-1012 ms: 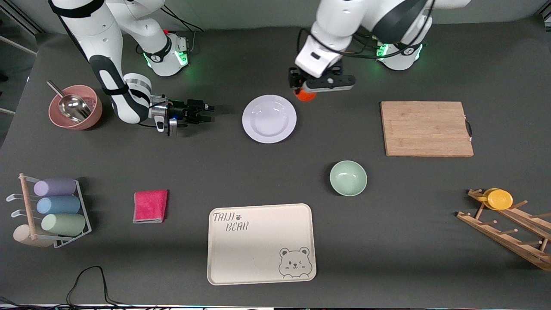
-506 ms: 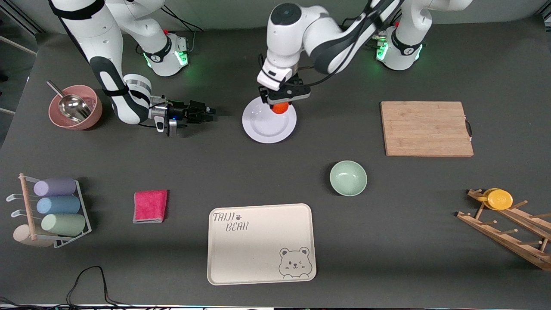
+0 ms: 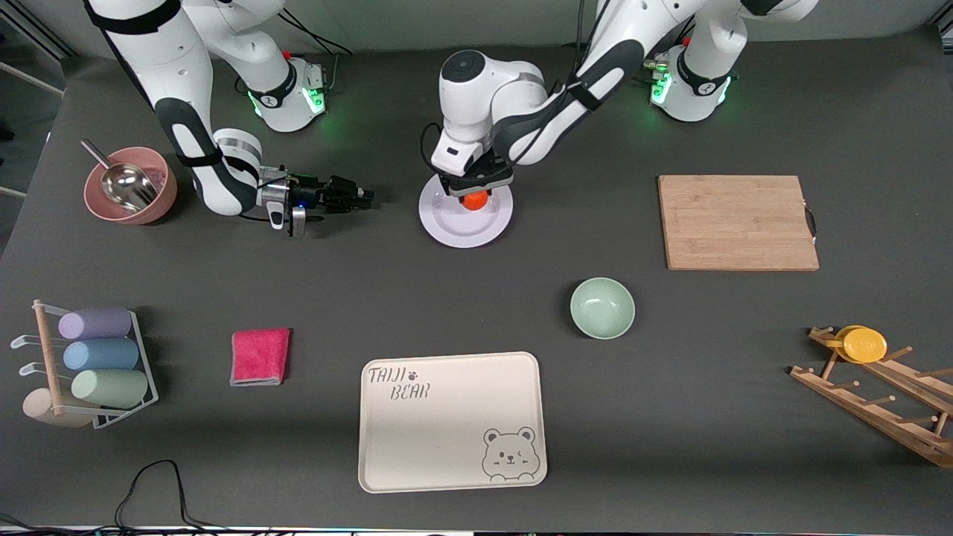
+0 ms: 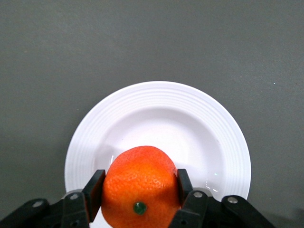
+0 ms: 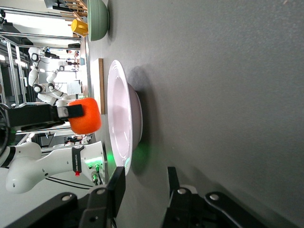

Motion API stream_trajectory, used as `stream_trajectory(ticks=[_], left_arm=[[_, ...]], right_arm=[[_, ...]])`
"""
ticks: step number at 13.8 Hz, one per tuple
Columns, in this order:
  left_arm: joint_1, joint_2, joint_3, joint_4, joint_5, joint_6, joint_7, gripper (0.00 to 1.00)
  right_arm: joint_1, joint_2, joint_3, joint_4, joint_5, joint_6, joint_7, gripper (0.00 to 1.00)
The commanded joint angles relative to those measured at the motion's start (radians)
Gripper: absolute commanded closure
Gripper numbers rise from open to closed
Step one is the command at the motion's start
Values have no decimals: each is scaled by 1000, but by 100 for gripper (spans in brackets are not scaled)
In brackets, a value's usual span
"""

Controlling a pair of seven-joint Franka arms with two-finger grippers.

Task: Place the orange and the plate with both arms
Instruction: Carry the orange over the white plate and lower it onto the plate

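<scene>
1. The plate (image 3: 465, 217) lies flat on the desk (image 3: 476, 298), between the two arms' bases and nearer the front camera than them; the mint bowl (image 3: 602, 307) and bear tray (image 3: 452, 421) lie nearer the camera still.
2. The left tool (image 3: 472, 190) is closed on the orange (image 3: 474, 199), one finger (image 4: 93, 187) pressed to each side of the fruit.
3. It holds the orange just above the plate's hollow, not touching it.
4. The left arm reaches from its base, elbow bent, wrist pointing straight down.
5. The right tool (image 3: 363, 196) is low over bare desk beside the plate, toward the right arm's end, jaws part open and empty, pointing at the rim.
6. Its forearm lies nearly level.
</scene>
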Motion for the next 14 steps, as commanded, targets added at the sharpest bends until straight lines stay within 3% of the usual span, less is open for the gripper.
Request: stream_trajectory(ticks=[1,3,7,9,10,11,12,14], left_arm=[[-106,51,72,69,62,-11,-102,100],[-163,89,121,129,65,-13,-121,100],[-266,106,214,130,72,-13,-124,100],[-267,105,221,130,72,-13,-128,100],[-267,105,222,130,72,-13,-128,89],[-267,103,222,130,72,-14,-128,40],[-269,102,224,130,75,-20,-128,0],[-267,99,224,130,74,-28,-128,0]], right_arm=[[1,31,-2,15,24,-12,-27,57],[1,37,-2,21,24,-12,-27,57],[1,60,-2,31,26,-12,-47,57],[1,77,-2,41,26,-15,-51,57],[1,78,-2,41,26,-15,-56,57],[1,78,-2,41,26,-15,-60,57],[1,80,-2,42,27,-15,-60,57],[1,80,-2,42,27,-17,-59,57]])
